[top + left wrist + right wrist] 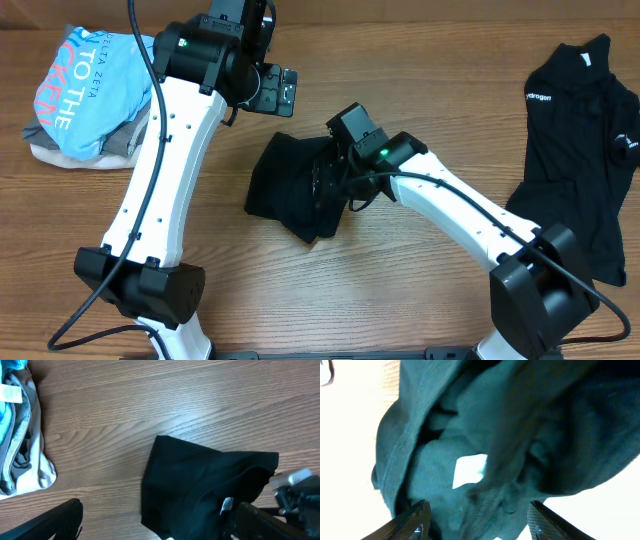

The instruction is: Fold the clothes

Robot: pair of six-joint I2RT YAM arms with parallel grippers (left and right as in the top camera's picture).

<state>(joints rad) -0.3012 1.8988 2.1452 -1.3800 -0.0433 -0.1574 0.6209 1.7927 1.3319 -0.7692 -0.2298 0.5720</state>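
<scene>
The folded black shirt (290, 190) lies in the middle of the worktop (420, 60). The right gripper (335, 185) is low over its right edge, with the jaws partly apart and the cloth under them, not pinched. The left gripper (285, 90) hovers behind the shirt, jaws fully wide and holding nothing. To do this step well, I think the right arm should rise straight up, so no finger catches a fold; the spread black shirt (580, 150) at right waits unfolded

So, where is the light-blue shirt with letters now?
Overhead, the light-blue shirt tops the small pile at the table's upper-left corner, just left of the left arm.
</scene>
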